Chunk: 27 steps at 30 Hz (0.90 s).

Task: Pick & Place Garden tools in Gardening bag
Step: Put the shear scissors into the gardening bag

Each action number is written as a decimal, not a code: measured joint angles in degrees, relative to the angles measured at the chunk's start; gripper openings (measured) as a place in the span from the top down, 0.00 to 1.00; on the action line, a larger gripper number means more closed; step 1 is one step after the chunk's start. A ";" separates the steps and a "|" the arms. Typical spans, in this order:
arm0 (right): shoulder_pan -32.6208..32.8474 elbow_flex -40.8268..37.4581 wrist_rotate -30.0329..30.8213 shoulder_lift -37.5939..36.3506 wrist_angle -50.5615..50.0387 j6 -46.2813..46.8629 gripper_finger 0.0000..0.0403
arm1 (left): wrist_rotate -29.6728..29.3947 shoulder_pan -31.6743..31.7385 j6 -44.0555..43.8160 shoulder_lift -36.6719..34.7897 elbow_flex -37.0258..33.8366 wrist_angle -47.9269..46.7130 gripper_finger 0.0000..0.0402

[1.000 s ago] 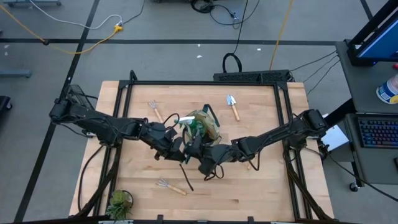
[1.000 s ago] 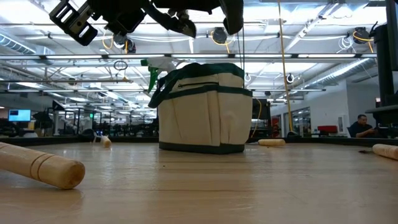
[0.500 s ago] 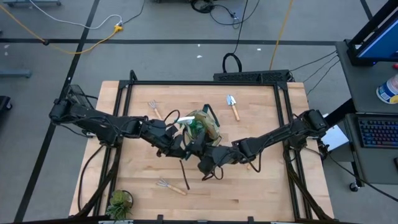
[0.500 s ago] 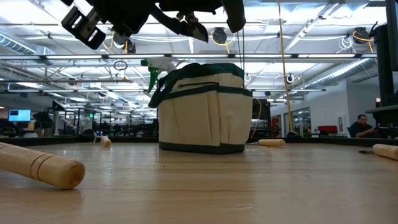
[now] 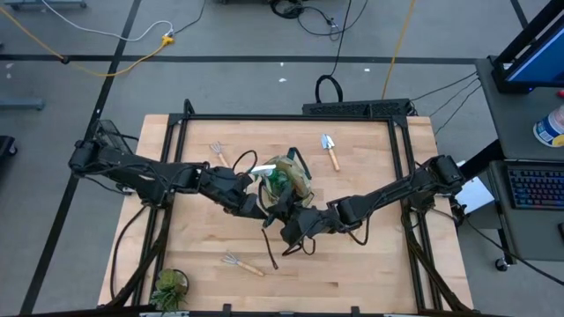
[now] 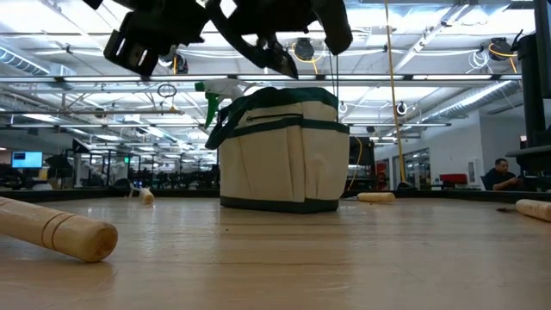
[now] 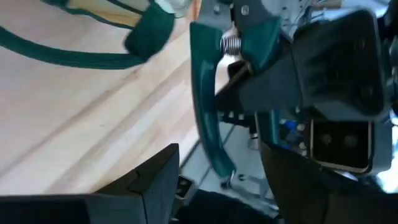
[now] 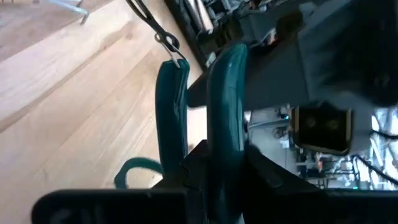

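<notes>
The pruners, with dark teal handles and a spring at the head, are in the air just near-side of the beige gardening bag. My right gripper is shut on them. My left gripper is open, one finger on either side of the free handle and off it. A green spray bottle sticks out of the bag's top. A trowel and two fork rakes lie flat on the table. My right gripper pinches one teal handle between its two fingers, close to the spring end. The second handle runs beside the fingers, outside the pinch. The pruners are lifted clear of the table, their long axis reaching toward the near edge.
A small potted plant stands at the near left corner. A wooden handle lies close to the low camera. The two arms meet just near-side of the bag. Bare wood lies at the near right of the table.
Both grippers have drifted a little toward the table's far edge, and the pruners have gone along with them, staying off the table. In the low view the dark fingers have come lower and closer to the bag's top.
</notes>
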 joint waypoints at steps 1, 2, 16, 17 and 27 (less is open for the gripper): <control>-0.04 0.00 0.51 0.04 -0.30 0.65 0.89 | 0.02 0.23 0.98 -0.45 0.00 -1.26 0.42; -0.04 0.00 1.45 0.04 -0.44 1.01 0.89 | 0.21 0.57 1.93 -0.80 -0.01 -2.06 0.41; -2.71 0.02 7.18 -4.88 -0.83 18.42 0.90 | -13.92 4.28 18.54 -16.50 0.04 -15.66 0.41; -3.43 0.00 6.99 -5.74 -0.86 21.11 0.90 | -14.49 4.28 19.53 -17.81 0.04 -16.97 0.41; -13.07 0.11 -11.22 -8.67 -0.52 48.84 0.90 | -15.97 3.94 24.24 -25.17 0.04 -24.88 0.41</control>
